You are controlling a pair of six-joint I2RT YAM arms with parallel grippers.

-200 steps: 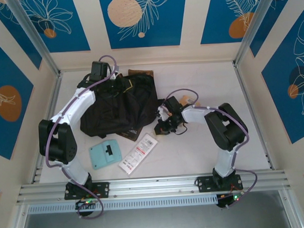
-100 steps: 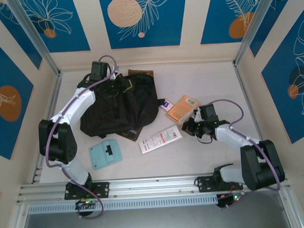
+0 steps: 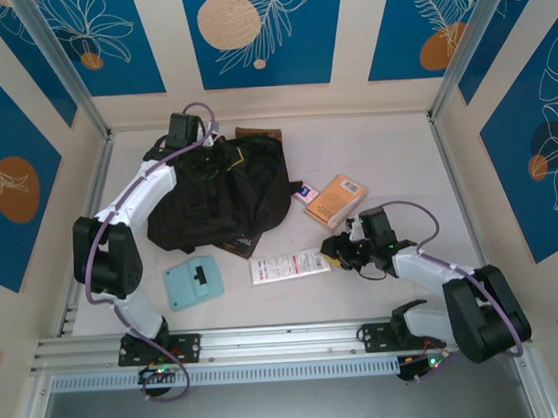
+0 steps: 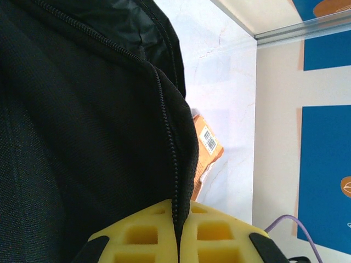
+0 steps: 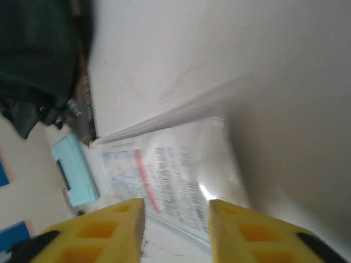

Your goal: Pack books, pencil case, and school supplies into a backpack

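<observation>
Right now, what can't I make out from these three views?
1. backpack contents: top view, its own folded black fabric covers the inside.
2. dark book behind it: top view, partly covered by the backpack, cover unreadable.
3. white packet print: right wrist view, blurred; too small from above.
4. small box by the orange book: top view, too small to identify.

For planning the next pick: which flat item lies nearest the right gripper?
The white packet with red print, beside the right gripper; the teal piece and orange book lie farther.
</observation>
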